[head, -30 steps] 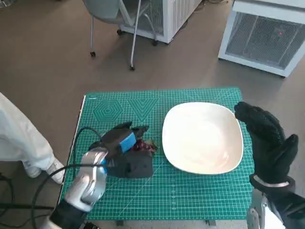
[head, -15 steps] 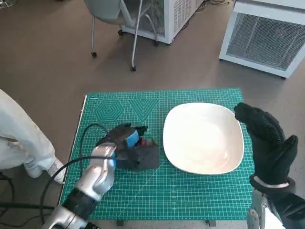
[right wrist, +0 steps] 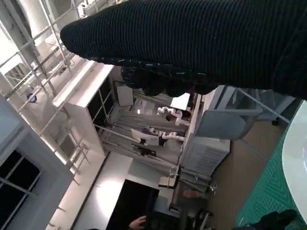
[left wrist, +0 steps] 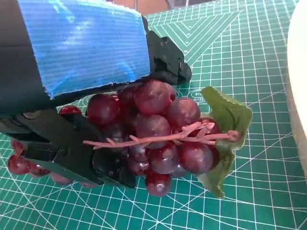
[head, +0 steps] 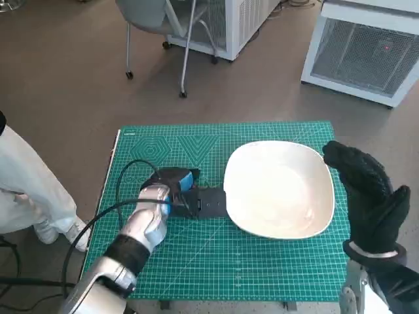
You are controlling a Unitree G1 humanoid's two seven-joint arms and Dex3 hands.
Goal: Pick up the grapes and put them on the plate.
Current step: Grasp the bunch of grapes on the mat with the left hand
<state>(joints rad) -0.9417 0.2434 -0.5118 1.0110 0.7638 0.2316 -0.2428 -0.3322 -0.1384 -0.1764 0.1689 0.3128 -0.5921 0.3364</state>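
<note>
Grapes (left wrist: 158, 132) are in the grasp step, judged from the hand's position close to the mat; the next move calls for a lift and travel right over the rim, then release.

Head view: left hand (head: 186, 196) sits on the green cutting mat (head: 196, 261) covering the bench, just left of the white plate (head: 278, 190). The bunch is hidden under the hand here. Right hand (head: 370, 196) stands raised at the plate's right edge, fingers extended, holding nothing.

Left wrist view: dark red bunch with stem and green leaf (left wrist: 228, 127) lies within the black fingers (left wrist: 67, 153), which close round its left part; whether it is lifted off the mat cannot be told.

Right wrist view: the glove, a room beyond, and part of the white plate and green mat at the right edge.
</note>
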